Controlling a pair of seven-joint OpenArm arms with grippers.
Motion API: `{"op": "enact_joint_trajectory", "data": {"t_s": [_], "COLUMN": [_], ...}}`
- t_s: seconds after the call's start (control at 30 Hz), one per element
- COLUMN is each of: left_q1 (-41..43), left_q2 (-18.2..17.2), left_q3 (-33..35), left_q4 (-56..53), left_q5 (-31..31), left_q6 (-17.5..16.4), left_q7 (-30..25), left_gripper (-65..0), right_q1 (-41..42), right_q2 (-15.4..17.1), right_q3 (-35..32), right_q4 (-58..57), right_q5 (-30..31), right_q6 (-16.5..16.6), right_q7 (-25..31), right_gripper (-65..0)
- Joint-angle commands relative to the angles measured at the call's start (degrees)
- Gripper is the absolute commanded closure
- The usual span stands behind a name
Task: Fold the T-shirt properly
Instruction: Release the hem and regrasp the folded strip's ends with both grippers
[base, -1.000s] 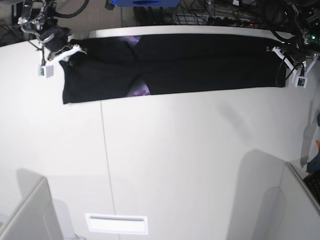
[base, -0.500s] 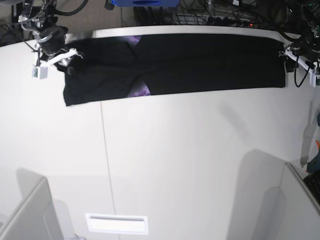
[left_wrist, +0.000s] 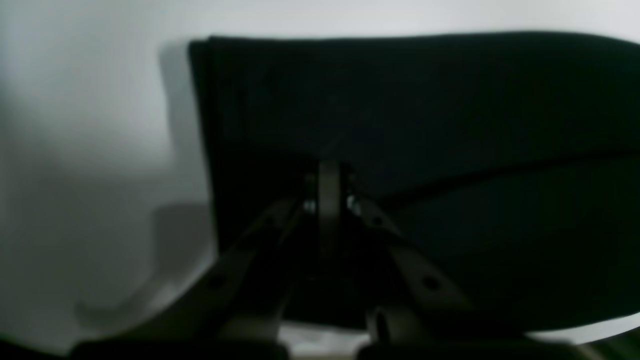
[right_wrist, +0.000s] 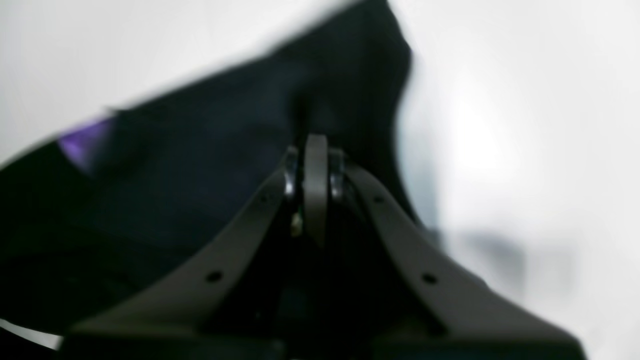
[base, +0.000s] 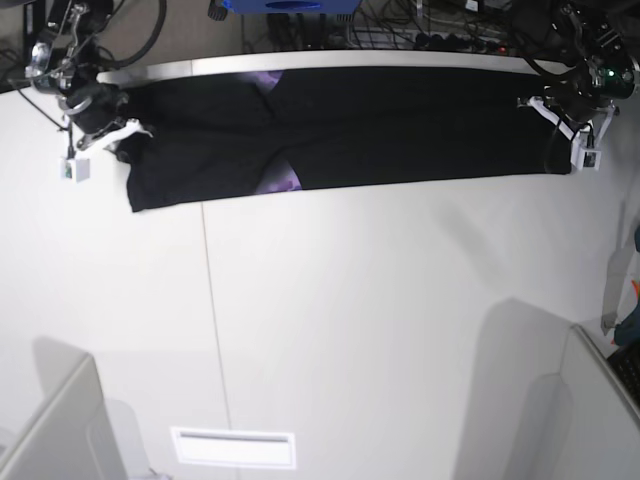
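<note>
T-shirt (base: 400, 125) lies as long black band across far edge of white table (base: 380, 330), purple print peeking near its middle-left (small patches only). Left gripper (left_wrist: 328, 180) clenched on shirt's end at base view's right. Right gripper (right_wrist: 315, 150) clenched on opposite end, fabric bunched between its fingers.

Both hands, left (base: 560, 118) and right (base: 112, 137), have closed again on the T-shirt (base: 400, 125) ends.
</note>
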Motion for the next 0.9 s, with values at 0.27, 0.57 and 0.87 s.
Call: {"op": "enact_joint_trajectory", "data": {"t_s": [0.27,0.57,0.87], "left_q1": [-3.91,-4.00,-4.09], "left_q2": [0.02,0.19,1.34], "left_q3": [2.48,-4.91,-4.82], "left_q4": [-3.37,7.00,4.80], "left_q5": [4.79,-1.02,-1.81], "left_q6": [-0.01,-0.01,-0.01], "left_q7": [-1.89,3.91,3.91], "left_gripper": [0.0,0.0,0.0], "right_q1": [0.51,-3.62,1.04], "right_q2": [1.82,-0.73,-1.52], "right_q3": [1.75,1.83,-6.96], "right_q4": [-1.96,14.66,2.88], "right_q5": [1.17,1.44,-1.11], "right_q6": [0.66,0.92,0.66], "right_q7": [1.53,-1.63,-2.86], "right_gripper": [0.0,0.0,0.0]}}
